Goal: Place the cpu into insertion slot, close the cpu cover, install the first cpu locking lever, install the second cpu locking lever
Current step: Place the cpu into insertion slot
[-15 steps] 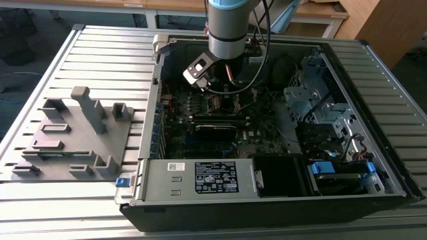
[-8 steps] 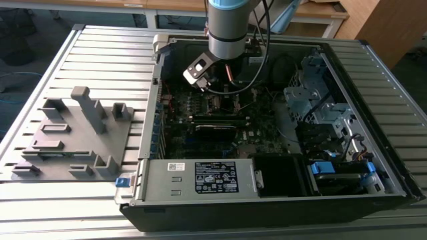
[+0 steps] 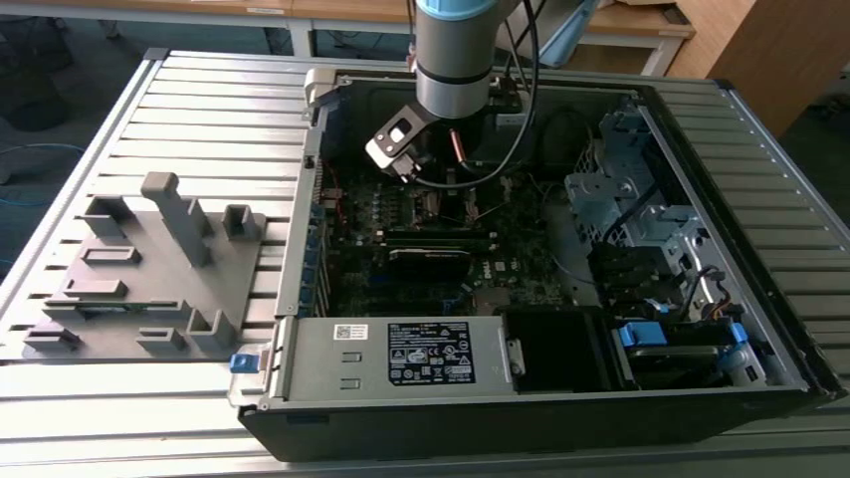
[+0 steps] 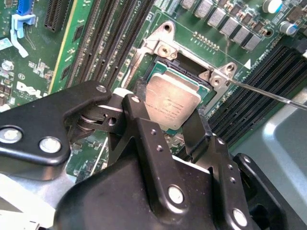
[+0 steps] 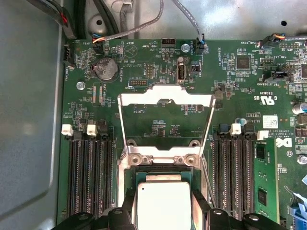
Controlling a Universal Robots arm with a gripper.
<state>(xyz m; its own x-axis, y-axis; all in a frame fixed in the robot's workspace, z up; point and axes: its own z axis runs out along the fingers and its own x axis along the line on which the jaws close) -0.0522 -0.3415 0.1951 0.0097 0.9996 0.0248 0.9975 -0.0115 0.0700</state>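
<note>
On the table point(image 3: 199, 100), I have the arm point(image 3: 452, 60) inside the open computer case point(image 3: 531, 418), near one wall. The cpu cover point(image 5: 165, 94) is swung back, clear of the insertion slot point(image 5: 144, 159). My gripper point(image 4: 165, 117) pinches the cpu point(image 5: 163, 201) by opposite edges at the slot.

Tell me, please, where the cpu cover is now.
In the first wrist view, the cpu cover is swung open over the green board, hinged just beyond the cpu.
</note>
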